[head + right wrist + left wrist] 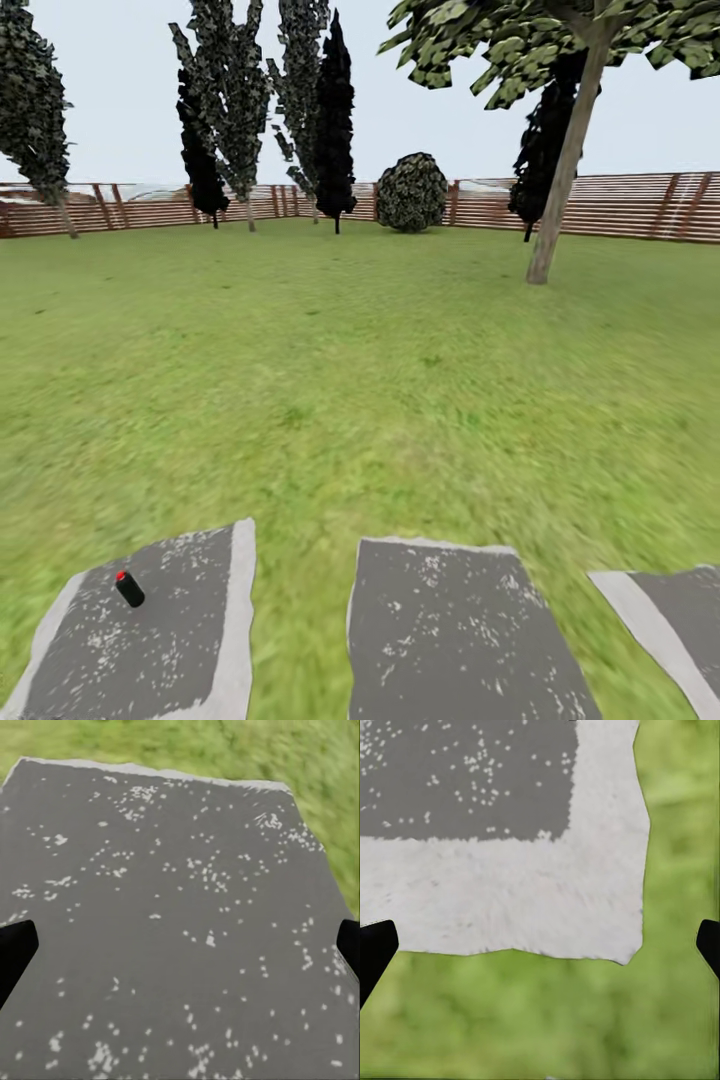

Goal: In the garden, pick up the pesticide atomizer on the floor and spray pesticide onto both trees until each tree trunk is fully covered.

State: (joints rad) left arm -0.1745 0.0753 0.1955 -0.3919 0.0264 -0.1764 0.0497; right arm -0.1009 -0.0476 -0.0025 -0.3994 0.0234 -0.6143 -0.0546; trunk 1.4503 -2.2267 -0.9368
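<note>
Slabs (455,630) up close, atomizer (129,589) standing on the left one; lawn (360,380) clear to the tree (565,170). Both tools spread wide.

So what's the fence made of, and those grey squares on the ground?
The fence looks like wood: brown flat slats running sideways between upright posts, matte finish. The grey slabs look like stone or concrete: dark, dull, speckled white, with a pale rough border. It's a rendered scene, so that's only how they look.
</note>
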